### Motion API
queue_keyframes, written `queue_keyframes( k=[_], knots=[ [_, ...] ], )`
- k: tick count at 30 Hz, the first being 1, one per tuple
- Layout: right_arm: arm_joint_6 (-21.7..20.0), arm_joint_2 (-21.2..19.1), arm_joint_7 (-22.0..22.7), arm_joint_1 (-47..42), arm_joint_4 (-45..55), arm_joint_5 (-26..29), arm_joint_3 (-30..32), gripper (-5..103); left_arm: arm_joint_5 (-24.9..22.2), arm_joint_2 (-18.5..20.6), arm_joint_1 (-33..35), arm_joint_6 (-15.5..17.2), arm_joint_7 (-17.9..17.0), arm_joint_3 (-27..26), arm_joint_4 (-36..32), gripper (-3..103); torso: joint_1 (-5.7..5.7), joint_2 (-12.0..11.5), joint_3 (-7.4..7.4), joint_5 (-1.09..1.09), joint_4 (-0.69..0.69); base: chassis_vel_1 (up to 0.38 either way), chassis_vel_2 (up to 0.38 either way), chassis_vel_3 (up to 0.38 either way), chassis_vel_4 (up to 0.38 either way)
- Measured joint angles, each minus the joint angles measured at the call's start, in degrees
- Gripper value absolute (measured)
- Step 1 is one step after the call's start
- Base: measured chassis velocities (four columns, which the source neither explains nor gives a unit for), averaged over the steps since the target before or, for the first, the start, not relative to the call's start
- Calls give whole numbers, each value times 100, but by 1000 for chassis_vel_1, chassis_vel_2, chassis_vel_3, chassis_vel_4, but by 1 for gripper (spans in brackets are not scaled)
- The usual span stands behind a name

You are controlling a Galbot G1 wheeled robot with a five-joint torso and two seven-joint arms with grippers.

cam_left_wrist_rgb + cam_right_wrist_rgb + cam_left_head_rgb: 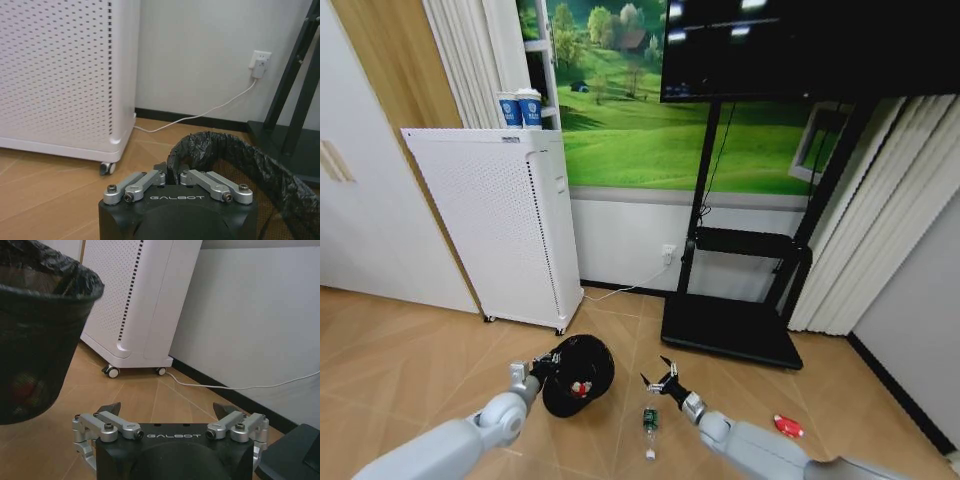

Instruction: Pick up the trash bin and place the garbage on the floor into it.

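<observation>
Trash bin [578,375]: black mesh, lined with a crinkled black bag, held up off the floor [410,350] and tipped so the mouth faces the head camera; near the white perforated unit [500,225].
Left claw [542,368]: clamped narrow on the bin's rim, liner pinched between the fingers [150,177] in the left wrist view.
Right claw [661,380]: spread wide, holding nothing, just beside the bin and above the bottle.
Garbage in bin: a red-and-white wrapper [580,388] lying inside, seen through the mouth.
Garbage on floor: clear bottle [649,421] with green label, flat on the tiles between the two arms; red-and-white wrapper [787,427] well apart, by the right arm.
Bin handling: likely light and fairly stiff at the wire rim; liner soft and slippery, so a rim pinch could slide or let the bin swing; best taken where the rim wire backs the bag.
Bottle handling: probably light, smooth and prone to roll; best gripped across the body at the label, not at the cap.
Wrapper handling: thin and limp by the look of it, flat to the floor, hard to get fingers under; an edge pinch seems the likeliest hold.
Progress: one piece in, two left on the floor.
</observation>
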Motion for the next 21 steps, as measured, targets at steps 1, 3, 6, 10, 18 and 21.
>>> queue_keyframes(
  k=[1,3,6,10,18,21],
  knots=[
    [-73,-28,138,51,0,-27,-244,100,92,158,287,-17,-32,-206,-215,8,0,0,0,-1,2,0,0,0,0],
    [-165,-44,350,20,74,-51,-399,100,176,374,804,-36,-37,-621,-452,8,0,0,0,0,6,0,0,0,0],
    [-200,45,462,-133,-24,-106,-431,100,308,654,1623,-53,-13,-1387,-722,8,0,0,0,0,7,0,0,0,0],
    [-199,308,476,-248,-413,-61,-217,100,536,715,2762,-76,-51,-2516,-1094,8,0,0,0,1,5,0,0,0,0],
    [-201,231,552,-489,-521,-242,-93,100,911,427,4335,-77,-86,-3627,-1474,8,-1,0,0,0,4,0,0,0,0],
    [-226,140,630,-606,-551,-317,-82,100,1120,193,4815,-113,-22,-4046,-1492,8,0,0,0,0,4,0,0,0,0]
  ],
)
